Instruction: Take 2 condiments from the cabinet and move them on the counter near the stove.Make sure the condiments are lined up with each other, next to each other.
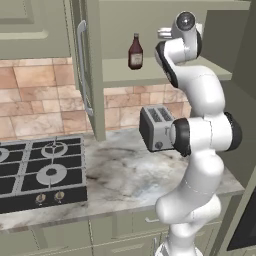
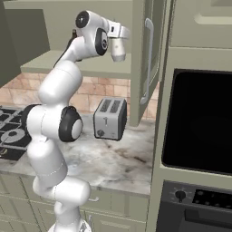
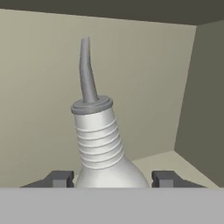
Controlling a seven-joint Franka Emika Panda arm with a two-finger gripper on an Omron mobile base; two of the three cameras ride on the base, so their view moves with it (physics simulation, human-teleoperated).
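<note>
**White squeeze bottle between the fingers, inside the open cabinet**

In the hand view the white bottle stands low and centre, its ribbed neck and tapering spout rising up the frame, with the gripper straddling its body and one dark fingertip to either side. The jaws sit narrow, hard by the bottle's flanks; whether they already press on it cannot be told. The step in hand looks to be the grasp and lift-out. To do it well, squeeze squarely on the wide lower body, not the slim neck, then lift just off the shelf and draw straight back out, keeping the bottle upright.

In the left base view the dark red-brown bottle stands on the cabinet shelf, upper centre of the frame, left of the hand and apart from it. The cabinet door hangs open at the left, handle facing out; a leftward swing towards the stove, lower left, would meet it, so the hand should drop below the door's bottom edge first. The silver toaster sits mid-frame on the marble counter, directly under the shelf, and narrows the descent. Bare counter lies between toaster and stove.
</note>
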